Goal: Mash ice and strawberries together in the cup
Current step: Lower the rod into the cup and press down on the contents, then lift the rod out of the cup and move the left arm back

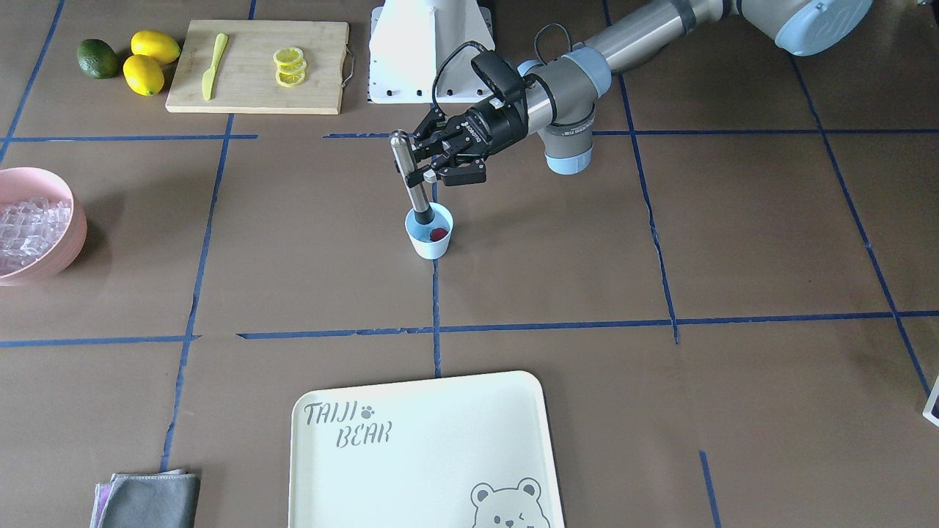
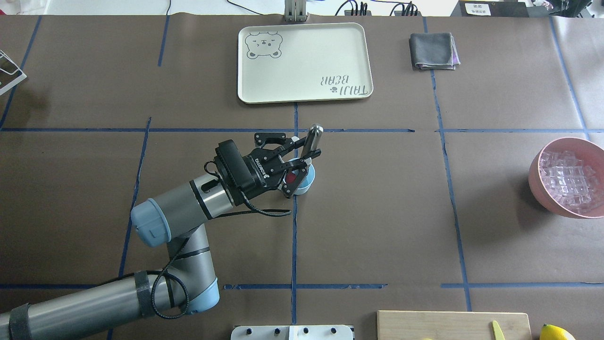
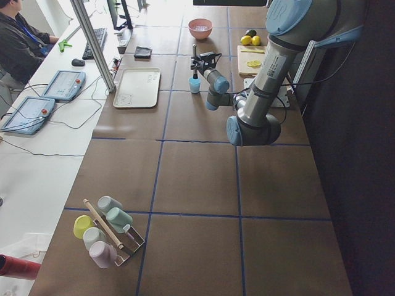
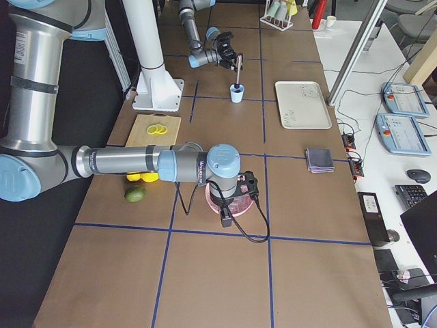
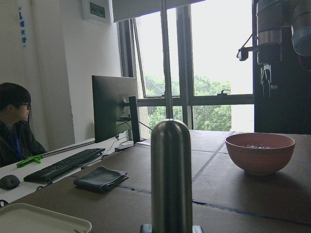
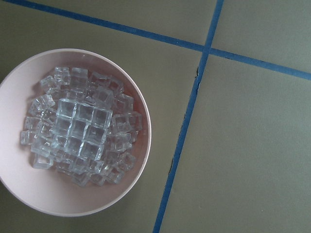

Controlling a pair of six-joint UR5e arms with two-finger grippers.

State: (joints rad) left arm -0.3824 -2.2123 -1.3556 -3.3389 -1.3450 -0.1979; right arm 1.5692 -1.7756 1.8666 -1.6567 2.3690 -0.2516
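Note:
The light-blue cup (image 1: 429,238) stands at the table's middle, with the red strawberry (image 1: 438,234) inside it. My left gripper (image 1: 414,167) is shut on a steel muddler (image 1: 409,176), which stands slightly tilted with its dark tip in the cup. From overhead, the gripper (image 2: 304,153) hangs over the cup (image 2: 309,178) and partly hides it. The ice (image 6: 82,136) lies heaped in the pink bowl (image 6: 138,160). My right gripper (image 4: 229,208) hangs above that bowl. It is open.
A cream bear tray (image 1: 425,455) and a grey cloth (image 1: 150,499) lie on the operators' side. A cutting board (image 1: 257,66) holds lemon slices and a yellow knife. Lemons (image 1: 150,62) and a lime (image 1: 97,59) lie beside it. A cup rack (image 3: 105,231) stands at the left end.

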